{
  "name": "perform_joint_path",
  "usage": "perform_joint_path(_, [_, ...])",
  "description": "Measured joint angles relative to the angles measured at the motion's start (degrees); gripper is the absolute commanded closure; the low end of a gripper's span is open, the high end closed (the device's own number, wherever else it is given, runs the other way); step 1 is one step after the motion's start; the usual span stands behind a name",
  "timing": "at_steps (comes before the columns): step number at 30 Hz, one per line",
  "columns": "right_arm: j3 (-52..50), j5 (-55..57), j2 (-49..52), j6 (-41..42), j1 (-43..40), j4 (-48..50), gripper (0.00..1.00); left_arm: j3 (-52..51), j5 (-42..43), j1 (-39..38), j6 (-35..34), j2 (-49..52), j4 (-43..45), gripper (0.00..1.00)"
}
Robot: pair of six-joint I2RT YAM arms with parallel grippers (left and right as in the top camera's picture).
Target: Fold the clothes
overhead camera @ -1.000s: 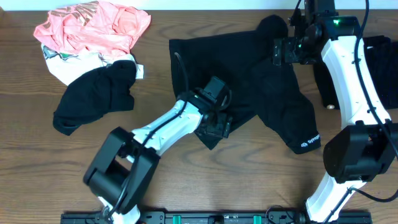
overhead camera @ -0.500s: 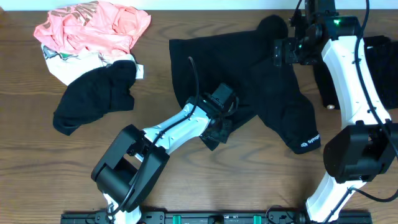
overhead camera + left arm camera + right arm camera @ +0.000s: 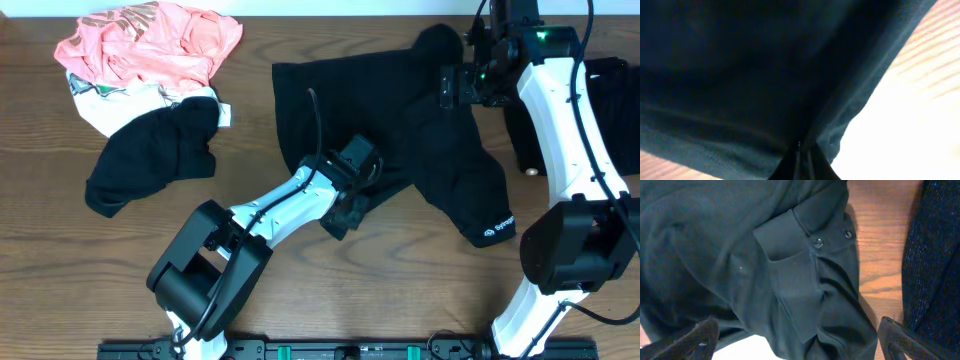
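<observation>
- shirt position, please?
- the black polo shirt (image 3: 420,130) lies spread and rumpled right of centre on the wooden tabletop (image 3: 300,290).
- and the left pincer?
- the left pincer (image 3: 350,208) is at the shirt's near-left corner, clamped on a fold. in its wrist view black cloth fills most of the frame and gathers to a pinch at the bottom.
- the right one?
- the right pincer (image 3: 452,85) hovers over the far side of the shirt, fingers (image 3: 700,335) spread wide and holding nothing. the buttoned placket (image 3: 817,243) lies below it.
- anything else?
- a pink garment (image 3: 150,40), a white garment (image 3: 110,105) and a black garment (image 3: 150,155) are heaped far left, well apart from the shirt. a dark speckled fabric (image 3: 940,255) lies just right of it.
</observation>
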Motion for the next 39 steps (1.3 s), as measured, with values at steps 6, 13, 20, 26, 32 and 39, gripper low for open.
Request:
perform_joint_path(6, [0.0,0.0,0.0,0.0,0.0,-1.0,0.01,0.0,-10.6,0.7,2.3,0.0,-8.7,0.94])
perform_joint_path(13, [0.0,0.0,0.0,0.0,0.0,-2.1,0.01,0.0,-18.5,6.0,3.3,0.0,-11.4,0.94])
perform_joint_path(20, [-0.7,0.0,0.0,0.0,0.2,-3.0,0.01,0.0,-20.1,15.1,3.5,0.0,-11.4,0.94])
perform_joint_path(26, [-2.0,-0.2,0.0,2.5,1.7,-2.5,0.02,0.0,-20.4,22.3,3.5,0.0,-11.8,0.94])
perform_joint_path(32, [-2.0,-0.2,1.7,5.9,5.9,0.7,0.06,0.0,-19.6,23.7,3.8,0.0,-11.9,0.68])
perform_joint_path(39, [-2.2,2.1,5.7,9.4,11.6,7.2,0.14,0.0,-18.3,23.7,3.3,0.0,-12.1,0.47])
